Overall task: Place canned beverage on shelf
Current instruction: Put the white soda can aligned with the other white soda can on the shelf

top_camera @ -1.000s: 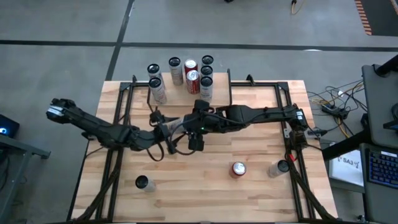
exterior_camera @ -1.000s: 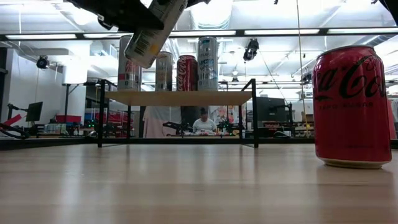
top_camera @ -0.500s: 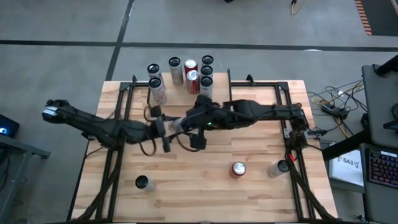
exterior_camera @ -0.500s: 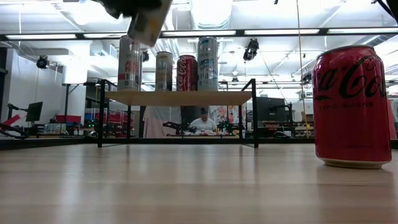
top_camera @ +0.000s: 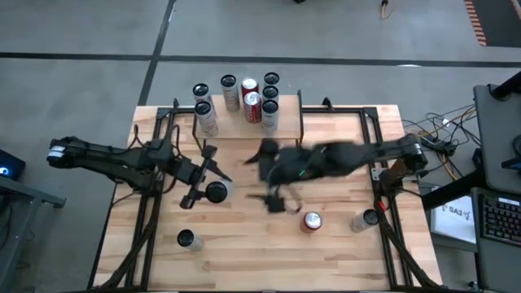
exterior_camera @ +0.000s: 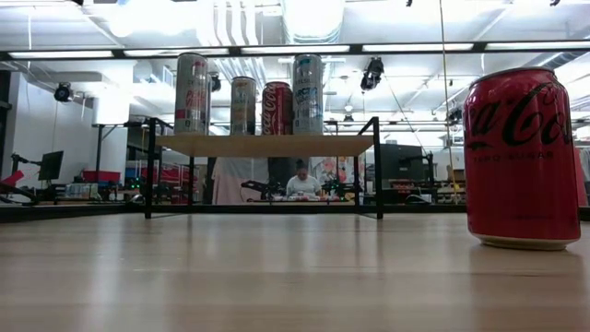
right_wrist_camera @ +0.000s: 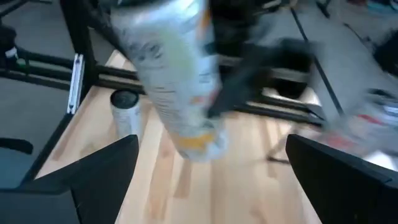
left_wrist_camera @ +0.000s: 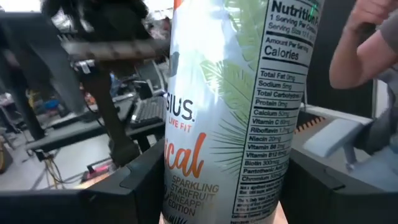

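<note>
The left gripper (top_camera: 203,185) is clamped on a tall white can (left_wrist_camera: 230,112); its label reads "SPARKLING", "LIVE FIT" and "Nutrition". In the high view this can (top_camera: 216,191) is at 9 o'clock from the table's centre. The right gripper (top_camera: 275,201), near the centre, has its fingers apart and holds nothing. The shelf (top_camera: 248,126) at 12 o'clock carries eight cans. On the table stand three more: one red Coca-Cola can (exterior_camera: 522,157) and two slim ones.

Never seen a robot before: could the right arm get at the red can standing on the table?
Probably yes: the right gripper is open and empty, and the red can stands upright close by with nothing between them.
</note>
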`<state>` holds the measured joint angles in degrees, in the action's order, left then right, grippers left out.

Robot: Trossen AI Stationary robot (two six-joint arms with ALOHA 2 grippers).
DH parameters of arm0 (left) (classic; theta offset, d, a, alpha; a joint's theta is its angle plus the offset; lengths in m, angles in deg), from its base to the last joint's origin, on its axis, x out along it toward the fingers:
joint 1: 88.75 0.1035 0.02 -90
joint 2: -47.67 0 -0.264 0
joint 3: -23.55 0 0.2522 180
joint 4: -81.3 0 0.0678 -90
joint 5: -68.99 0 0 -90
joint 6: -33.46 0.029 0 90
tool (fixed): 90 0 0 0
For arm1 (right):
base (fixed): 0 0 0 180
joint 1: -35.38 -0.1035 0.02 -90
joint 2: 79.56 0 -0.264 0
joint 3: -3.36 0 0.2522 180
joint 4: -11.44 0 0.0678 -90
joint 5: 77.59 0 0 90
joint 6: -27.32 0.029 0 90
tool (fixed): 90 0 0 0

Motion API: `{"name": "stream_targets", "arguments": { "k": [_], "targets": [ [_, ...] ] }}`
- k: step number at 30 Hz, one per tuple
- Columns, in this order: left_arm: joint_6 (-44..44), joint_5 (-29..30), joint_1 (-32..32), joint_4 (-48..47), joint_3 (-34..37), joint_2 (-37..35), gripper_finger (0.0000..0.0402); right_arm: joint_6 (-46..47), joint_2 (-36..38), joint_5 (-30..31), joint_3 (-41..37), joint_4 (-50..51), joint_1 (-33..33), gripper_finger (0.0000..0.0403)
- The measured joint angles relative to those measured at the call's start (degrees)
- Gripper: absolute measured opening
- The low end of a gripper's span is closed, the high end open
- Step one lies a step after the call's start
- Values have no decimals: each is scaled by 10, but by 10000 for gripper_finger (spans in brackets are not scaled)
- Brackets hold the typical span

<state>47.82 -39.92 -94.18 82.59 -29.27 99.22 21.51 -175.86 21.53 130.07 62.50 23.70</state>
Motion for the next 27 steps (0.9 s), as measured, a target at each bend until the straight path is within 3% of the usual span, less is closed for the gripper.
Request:
{"name": "stream_targets", "arguments": {
  "k": [6,12,16,22,27],
  "targets": [
    [-1,4,1,1,1,6,223,-57,7,73,-162,-292,-24,399],
    [-8,4,1,-5,3,7,223,-88,5,50,-251,-510,-27,399],
    [-15,4,2,-6,3,7,223,-67,3,5,-250,-533,-19,399],
    [-21,34,3,-10,3,11,223,-68,-27,0,-227,-533,-13,395],
    [-24,35,3,-11,3,12,223,-68,-32,-3,-216,-544,-7,331]
  ]
}}
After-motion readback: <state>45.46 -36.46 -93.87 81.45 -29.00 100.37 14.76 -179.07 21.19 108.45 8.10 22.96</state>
